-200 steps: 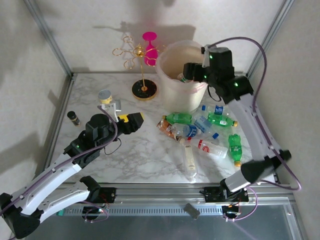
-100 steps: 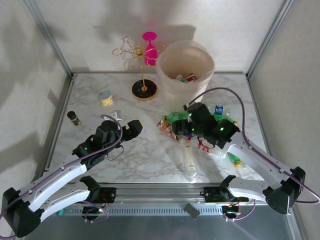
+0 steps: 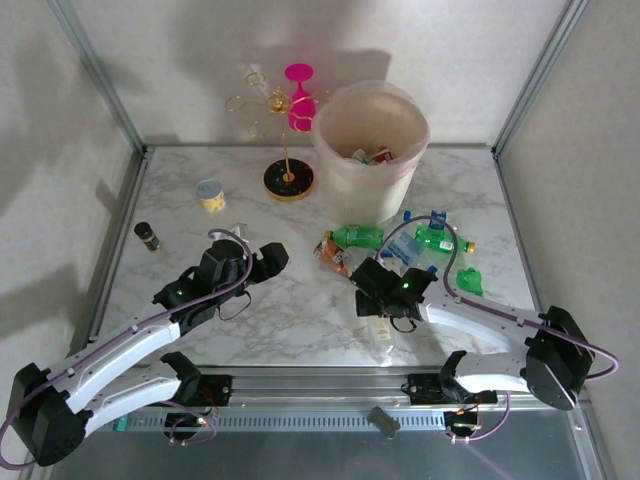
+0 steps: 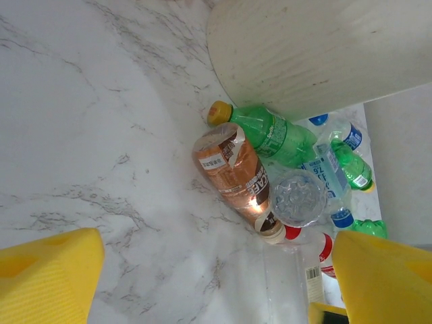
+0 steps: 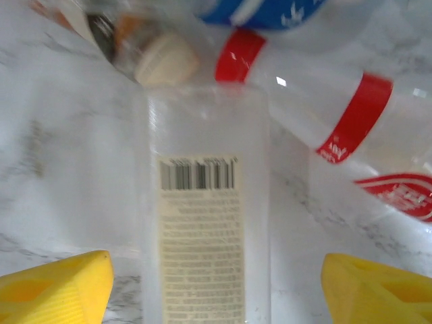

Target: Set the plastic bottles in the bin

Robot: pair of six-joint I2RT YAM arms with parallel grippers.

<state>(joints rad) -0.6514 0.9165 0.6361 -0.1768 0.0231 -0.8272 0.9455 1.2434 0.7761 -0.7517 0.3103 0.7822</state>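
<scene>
Bottles crowded against bin, bare marble leftward

A robot lab cell: plain white panels, aluminium frame posts, marble-patterned tabletop.

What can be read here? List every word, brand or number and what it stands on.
"Sprite", probably: label of the green bottle.
Clear bottle, barcode label: print too blurred to read.
Red-banded bottle: white script unreadable.
Brown bottle, labels: too small to read.
</scene>
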